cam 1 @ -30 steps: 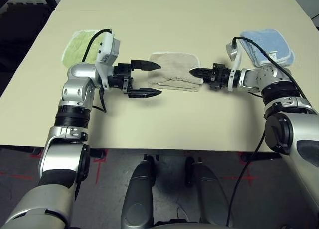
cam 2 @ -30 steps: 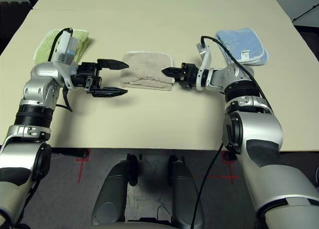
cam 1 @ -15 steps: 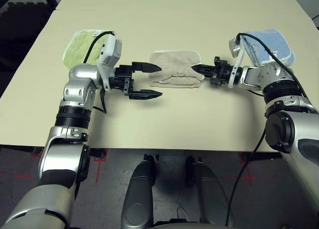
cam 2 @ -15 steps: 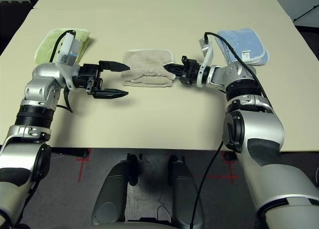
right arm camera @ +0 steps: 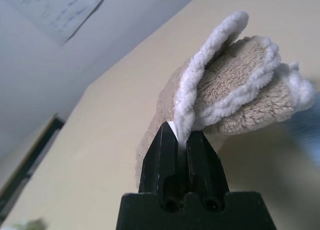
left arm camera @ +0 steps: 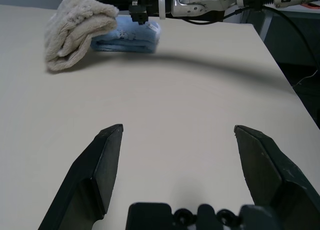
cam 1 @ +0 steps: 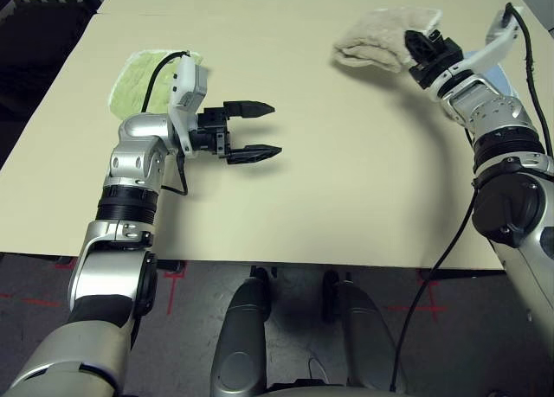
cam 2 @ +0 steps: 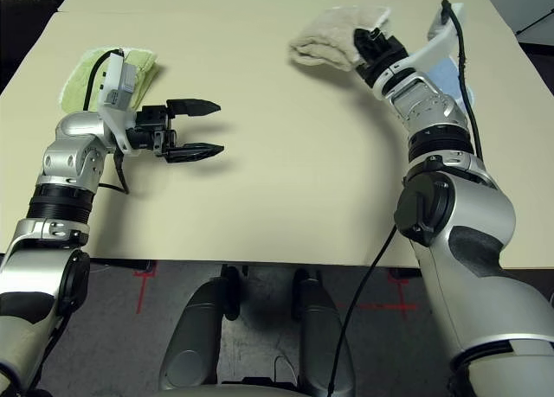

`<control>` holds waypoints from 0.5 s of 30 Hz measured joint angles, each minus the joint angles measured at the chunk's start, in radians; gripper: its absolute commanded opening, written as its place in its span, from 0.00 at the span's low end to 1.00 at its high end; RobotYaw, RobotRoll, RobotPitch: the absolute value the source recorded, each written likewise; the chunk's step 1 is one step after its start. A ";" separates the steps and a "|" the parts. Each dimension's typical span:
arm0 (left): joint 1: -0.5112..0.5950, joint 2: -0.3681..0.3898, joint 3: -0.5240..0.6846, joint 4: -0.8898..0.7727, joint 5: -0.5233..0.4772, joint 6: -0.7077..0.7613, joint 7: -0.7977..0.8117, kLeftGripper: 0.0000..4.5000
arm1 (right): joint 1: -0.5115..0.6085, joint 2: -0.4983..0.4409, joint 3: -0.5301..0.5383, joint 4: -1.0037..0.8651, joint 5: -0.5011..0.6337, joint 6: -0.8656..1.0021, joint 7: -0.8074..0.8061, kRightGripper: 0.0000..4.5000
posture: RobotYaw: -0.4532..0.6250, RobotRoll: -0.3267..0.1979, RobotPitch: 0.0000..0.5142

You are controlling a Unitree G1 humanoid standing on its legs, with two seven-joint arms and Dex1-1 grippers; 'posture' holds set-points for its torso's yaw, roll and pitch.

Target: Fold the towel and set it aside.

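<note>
Right gripper (right arm camera: 181, 135) pinched the bunched beige terry towel (cam 1: 381, 35) aloft above the cream table (cam 1: 329, 181); left gripper (cam 1: 253, 131) hovered, fingers spread.

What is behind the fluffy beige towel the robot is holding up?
A folded light blue cloth lies on the table just behind the towel, which the right gripper pinches. The towel covers part of that cloth.
</note>
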 measured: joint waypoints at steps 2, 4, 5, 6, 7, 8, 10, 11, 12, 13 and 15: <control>0.000 -0.001 0.000 0.003 0.000 -0.003 0.000 1.00 | 0.000 -0.011 0.000 0.011 -0.011 -0.034 -0.028 0.00 | 0.45 0.62 0.51; 0.000 -0.003 -0.001 0.003 0.000 -0.005 0.000 1.00 | 0.000 -0.023 -0.001 0.014 -0.014 -0.065 -0.050 0.00 | 0.45 0.62 0.51; 0.001 -0.003 -0.001 0.003 0.000 -0.005 0.000 1.00 | 0.000 -0.029 -0.001 0.014 -0.018 -0.076 -0.056 0.00 | 0.44 0.62 0.51; 0.001 -0.003 -0.001 0.003 0.000 -0.005 0.000 1.00 | 0.000 -0.034 -0.002 0.015 -0.019 -0.085 -0.061 0.00 | 0.44 0.62 0.51; 0.002 -0.003 -0.001 0.003 0.000 -0.005 0.000 1.00 | 0.000 -0.039 -0.003 0.015 -0.019 -0.093 -0.066 0.00 | 0.44 0.62 0.51; 0.003 -0.003 -0.001 0.003 0.000 -0.005 0.000 1.00 | 0.000 -0.043 -0.003 0.016 -0.019 -0.097 -0.069 0.00 | 0.44 0.62 0.51; 0.004 -0.003 -0.001 0.003 0.000 -0.005 0.000 1.00 | 0.000 -0.049 -0.009 0.020 -0.019 -0.107 -0.083 0.00 | 0.44 0.62 0.51; 0.004 -0.003 -0.001 0.003 0.000 -0.005 0.000 1.00 | 0.001 -0.052 -0.011 0.023 -0.019 -0.108 -0.087 0.00 | 0.44 0.62 0.52; 0.004 -0.003 -0.001 0.003 0.000 -0.005 0.000 1.00 | 0.001 -0.054 -0.012 0.027 -0.019 -0.109 -0.089 0.00 | 0.44 0.62 0.52; 0.004 -0.003 -0.002 0.003 0.000 -0.005 0.000 1.00 | 0.002 -0.056 -0.013 0.029 -0.019 -0.110 -0.091 0.00 | 0.44 0.62 0.52; 0.005 -0.003 -0.002 0.003 0.000 -0.005 -0.001 1.00 | 0.007 -0.060 -0.014 0.033 -0.019 -0.113 -0.095 0.00 | 0.44 0.62 0.52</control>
